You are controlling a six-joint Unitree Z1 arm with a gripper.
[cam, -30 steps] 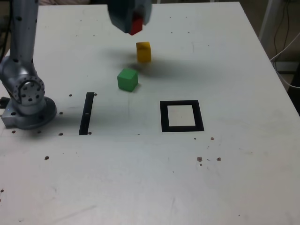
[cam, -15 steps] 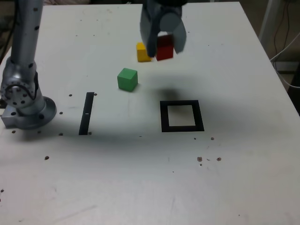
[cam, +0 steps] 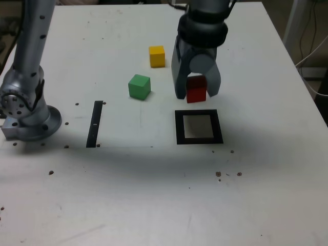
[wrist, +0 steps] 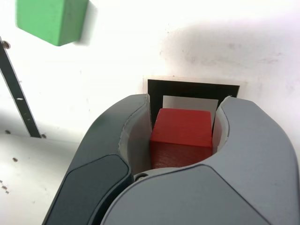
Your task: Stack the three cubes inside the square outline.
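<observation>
My gripper [cam: 197, 93] is shut on the red cube [cam: 196, 94], holding it in the air just behind the square outline [cam: 199, 127] in the exterior view. The wrist view shows the red cube [wrist: 182, 136] clamped between both fingers, with the square outline [wrist: 193, 90] on the table beyond it. The green cube [cam: 139, 86] rests on the table to the exterior view's left of the gripper; it also shows as the green cube [wrist: 50, 19] in the wrist view. The yellow cube [cam: 157, 56] sits farther back on the table.
A thin black strip [cam: 95, 123] lies on the white table [cam: 154, 195] towards the exterior view's left, and the same black strip [wrist: 18, 98] shows in the wrist view. The arm's base [cam: 28, 110] stands at the exterior view's left edge. Cables hang off the table at the right.
The gripper has carried the red cube from the back of the table, forward and to the exterior view's right, down to just behind the square outline. Green and yellow cubes stayed put.
</observation>
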